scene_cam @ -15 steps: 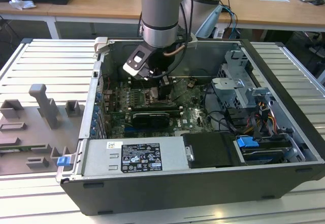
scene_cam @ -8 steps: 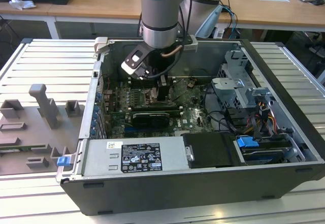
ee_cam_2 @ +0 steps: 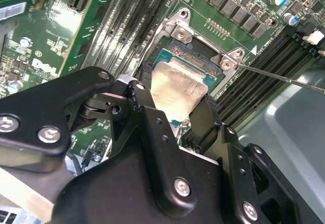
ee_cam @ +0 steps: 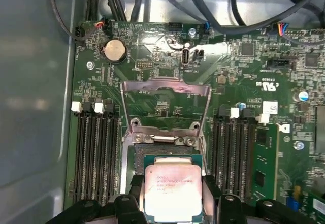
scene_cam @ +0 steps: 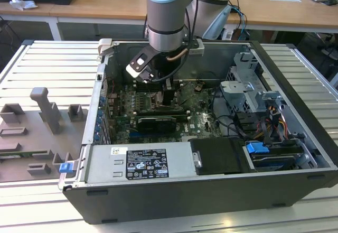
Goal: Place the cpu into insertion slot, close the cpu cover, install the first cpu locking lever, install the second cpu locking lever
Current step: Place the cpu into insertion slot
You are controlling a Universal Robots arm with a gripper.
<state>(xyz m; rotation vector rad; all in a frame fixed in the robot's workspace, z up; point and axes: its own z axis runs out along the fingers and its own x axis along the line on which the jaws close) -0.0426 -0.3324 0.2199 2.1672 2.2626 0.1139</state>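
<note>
In the exterior view my gripper (scene_cam: pixel 168 96) reaches down into the open computer case, over the motherboard. It is shut on the cpu (ee_cam: pixel 173 189), a pale metal square with a green edge, one black finger (ee_cam: pixel 135 186) on each side of it. The cpu (ee_cam_2: pixel 177 88) hangs low over the insertion slot (ee_cam: pixel 158 151), partly covering it; I cannot tell whether it touches. Part of the slot's dark centre (ee_cam_2: pixel 198 51) still shows. The cpu cover (ee_cam: pixel 163 86) stands swung open beyond the slot, hinged at its far edge. A thin locking lever (ee_cam_2: pixel 284 80) juts out free beside the slot.
Long memory slots (ee_cam: pixel 96 153) run along both sides of the socket. Cables (ee_cam: pixel 203 10) and a coin battery (ee_cam: pixel 115 51) lie past the cover. In the exterior view, a power supply (scene_cam: pixel 140 163) and drive cage (scene_cam: pixel 264 111) fill the case; grey fixtures (scene_cam: pixel 42 111) stand outside it.
</note>
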